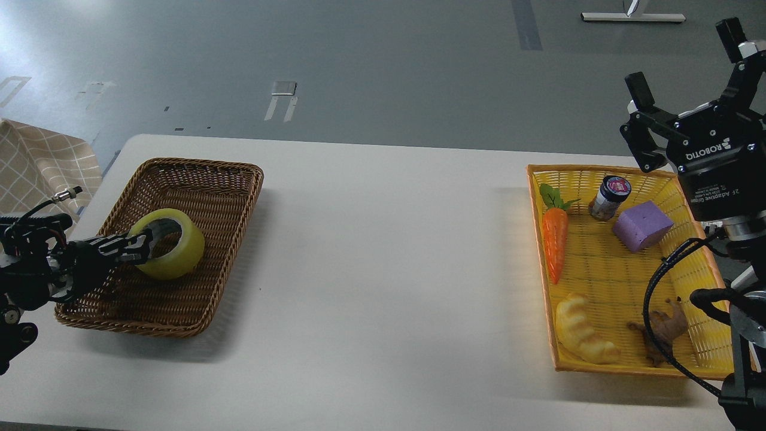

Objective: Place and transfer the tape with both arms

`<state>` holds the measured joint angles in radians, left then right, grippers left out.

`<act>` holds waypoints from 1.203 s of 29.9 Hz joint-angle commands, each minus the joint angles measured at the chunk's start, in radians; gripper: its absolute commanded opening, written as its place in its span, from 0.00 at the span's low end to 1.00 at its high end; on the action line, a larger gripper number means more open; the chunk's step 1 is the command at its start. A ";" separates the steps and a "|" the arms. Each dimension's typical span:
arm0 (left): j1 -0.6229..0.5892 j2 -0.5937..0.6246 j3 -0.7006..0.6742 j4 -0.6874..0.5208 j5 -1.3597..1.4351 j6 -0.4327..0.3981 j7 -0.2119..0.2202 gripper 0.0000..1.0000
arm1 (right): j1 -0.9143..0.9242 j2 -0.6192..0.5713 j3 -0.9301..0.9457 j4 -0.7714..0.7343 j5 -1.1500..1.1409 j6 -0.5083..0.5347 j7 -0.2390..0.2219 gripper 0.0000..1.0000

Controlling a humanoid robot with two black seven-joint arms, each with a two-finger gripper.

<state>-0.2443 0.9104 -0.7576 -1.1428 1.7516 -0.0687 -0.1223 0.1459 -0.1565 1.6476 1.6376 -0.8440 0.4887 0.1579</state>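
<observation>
Near right: yellow basket (598,263) on the counter (383,287). Contents, near to far: pale croissant toy (583,338); small brown animal figure (661,329); orange carrot (555,239); purple block (641,226); dark-lidded jar (609,197). All lie apart from one another.

Near left: left claw (143,242), reaching in from the left edge over the wicker basket (197,287). Fingers clamped on the tape (169,243), apparently one inside the core and one outside the wall, though the dark fingers are hard to separate.

Tape: thick translucent yellow roll, pale core, tilted on edge in the middle of the wicker basket, whether resting on the weave or lifted just clear cannot be told.

Handling, by judgement: stiff and fairly light; smooth outer wrap likely slippery; not fragile. Best hold is across the wall through the core hole, as taken now; for the hand-over, the free side of the ring, opposite the left claw, is the spot to offer.

Far right: right claw (688,78), raised above the yellow basket's far corner, fingers well apart, holding nothing.

Surface: plain white counter, matte, bare between the two baskets, which sit well apart.

Room: grey floor beyond the far edge, with tape marks and a metal floor plate (283,88); checked cloth (42,167) at far left; a white stand base (633,17) at top right.
</observation>
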 commanded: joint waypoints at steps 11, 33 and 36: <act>-0.027 -0.015 -0.003 0.058 -0.015 0.003 -0.119 0.97 | -0.005 0.000 0.000 -0.004 -0.001 0.000 0.000 1.00; -0.147 -0.010 -0.164 -0.210 -0.756 0.118 -0.323 0.98 | 0.030 0.021 0.003 0.011 0.003 0.000 0.005 1.00; -0.154 -0.066 -0.210 -0.280 -0.868 0.118 -0.318 0.98 | 0.067 0.037 0.001 0.007 0.002 0.000 0.005 1.00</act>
<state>-0.3902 0.8942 -0.9278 -1.3517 0.9910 0.0502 -0.4436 0.1802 -0.1347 1.6505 1.6487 -0.8402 0.4887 0.1625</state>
